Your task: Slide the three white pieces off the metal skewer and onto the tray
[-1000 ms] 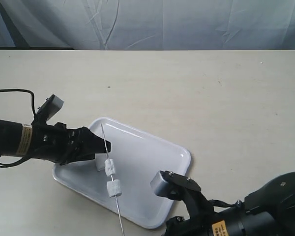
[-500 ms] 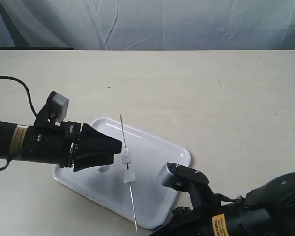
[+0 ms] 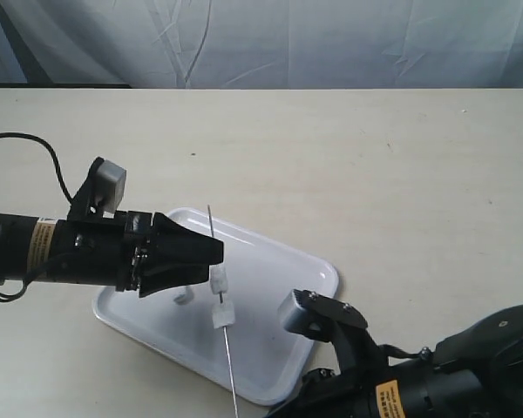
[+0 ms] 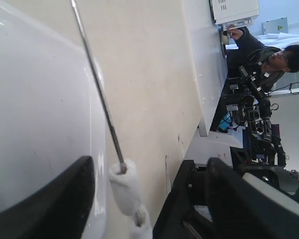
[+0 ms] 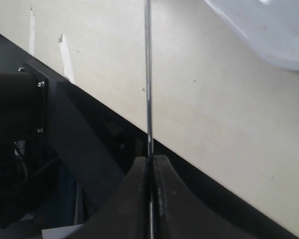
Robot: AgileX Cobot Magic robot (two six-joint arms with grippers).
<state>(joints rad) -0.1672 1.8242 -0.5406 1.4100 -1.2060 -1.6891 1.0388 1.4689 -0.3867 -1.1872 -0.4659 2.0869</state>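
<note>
Your right gripper (image 5: pixel 150 172) is clamped on the metal skewer (image 3: pixel 223 331), whose axis runs straight away from it over the tray (image 3: pixel 270 287). Your left gripper (image 3: pixel 211 252), spread apart, straddles the rod just beyond two white pieces (image 3: pixel 219 298); pull toward the free tip.

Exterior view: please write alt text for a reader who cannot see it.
A thin metal skewer carrying two white pieces stands tilted over a white tray on a beige table. The left tool reaches beside the upper piece, a third piece lies on the tray, and the right arm sits at the bottom edge.
</note>
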